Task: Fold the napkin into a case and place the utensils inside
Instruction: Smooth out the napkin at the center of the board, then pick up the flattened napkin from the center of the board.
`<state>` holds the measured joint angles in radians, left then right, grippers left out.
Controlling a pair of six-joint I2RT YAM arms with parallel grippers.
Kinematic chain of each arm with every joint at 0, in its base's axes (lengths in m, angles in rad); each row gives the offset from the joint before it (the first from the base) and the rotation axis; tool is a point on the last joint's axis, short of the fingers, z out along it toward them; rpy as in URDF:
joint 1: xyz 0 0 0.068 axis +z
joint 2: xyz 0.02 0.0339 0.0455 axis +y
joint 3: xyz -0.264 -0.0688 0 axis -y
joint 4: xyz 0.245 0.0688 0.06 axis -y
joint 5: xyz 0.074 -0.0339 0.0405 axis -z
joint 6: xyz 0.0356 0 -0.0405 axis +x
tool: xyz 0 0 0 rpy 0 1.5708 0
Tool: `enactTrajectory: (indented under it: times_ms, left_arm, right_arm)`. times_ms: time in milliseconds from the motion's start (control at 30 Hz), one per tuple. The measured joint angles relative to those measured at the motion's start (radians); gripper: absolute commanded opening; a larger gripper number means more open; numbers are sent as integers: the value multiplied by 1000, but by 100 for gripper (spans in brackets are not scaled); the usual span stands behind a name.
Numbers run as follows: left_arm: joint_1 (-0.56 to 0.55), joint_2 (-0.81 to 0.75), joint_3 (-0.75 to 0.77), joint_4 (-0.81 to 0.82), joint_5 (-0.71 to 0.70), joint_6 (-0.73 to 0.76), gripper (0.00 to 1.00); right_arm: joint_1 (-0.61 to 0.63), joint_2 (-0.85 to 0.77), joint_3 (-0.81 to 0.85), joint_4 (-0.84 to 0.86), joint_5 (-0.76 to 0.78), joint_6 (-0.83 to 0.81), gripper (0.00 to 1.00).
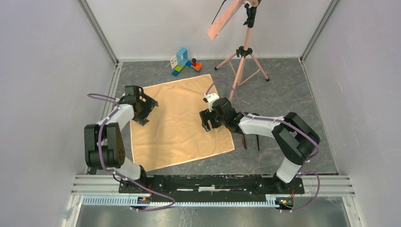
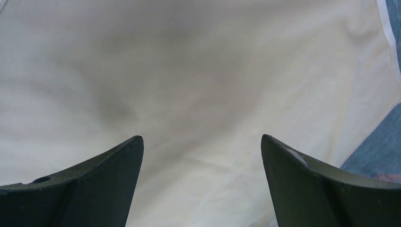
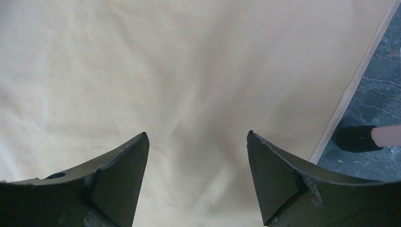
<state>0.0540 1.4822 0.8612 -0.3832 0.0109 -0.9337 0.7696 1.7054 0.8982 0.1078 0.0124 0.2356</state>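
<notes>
The napkin (image 1: pixel 179 123) lies flat, unfolded. Left fingers (image 2: pixel 94 179) and right fingers (image 3: pixel 113 179) hang spread apart, empty, over it; each should pinch one edge only, lifting evenly.

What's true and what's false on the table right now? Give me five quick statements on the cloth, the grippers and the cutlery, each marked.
1. The large peach-tan cloth napkin lies spread out flat, not yet folded. True.
2. The left gripper is shut on the napkin's edge. False: its jaws stand open over the cloth and grip nothing.
3. The right gripper is open above the napkin. True.
4. The thin black utensil lies on the napkin. False: it lies on the grey tabletop, off the napkin, beside the right arm.
5. The coloured toy blocks sit beyond the napkin's far edge. True.
</notes>
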Motion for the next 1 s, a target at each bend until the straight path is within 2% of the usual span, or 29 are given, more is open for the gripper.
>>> enactTrajectory:
  times_ms: [133, 300, 467, 633, 767, 867, 1000]
  left_arm:
    - [42, 142, 71, 45, -2, 0, 100]
    - [98, 231, 139, 67, 15, -4, 100]
    - [136, 322, 241, 90, 25, 0, 100]
    - [141, 412, 380, 34, 49, 41, 100]
    - [138, 354, 357, -37, 115, 79, 100]
    - [137, 232, 322, -63, 241, 138, 100]
    - [118, 33, 285, -32, 414, 238, 100]
  right_arm:
    - [0, 27, 16, 2, -1, 6, 82]
    - [0, 90, 30, 12, -14, 13, 82]
    - [0, 181, 151, 3, -35, 28, 82]
    - [9, 229, 293, -89, -9, 19, 83]
    - [45, 148, 316, -199, 55, -7, 84]
    - [100, 35, 320, -301, 93, -19, 97]
    - [150, -110, 357, -433, 118, 28, 98]
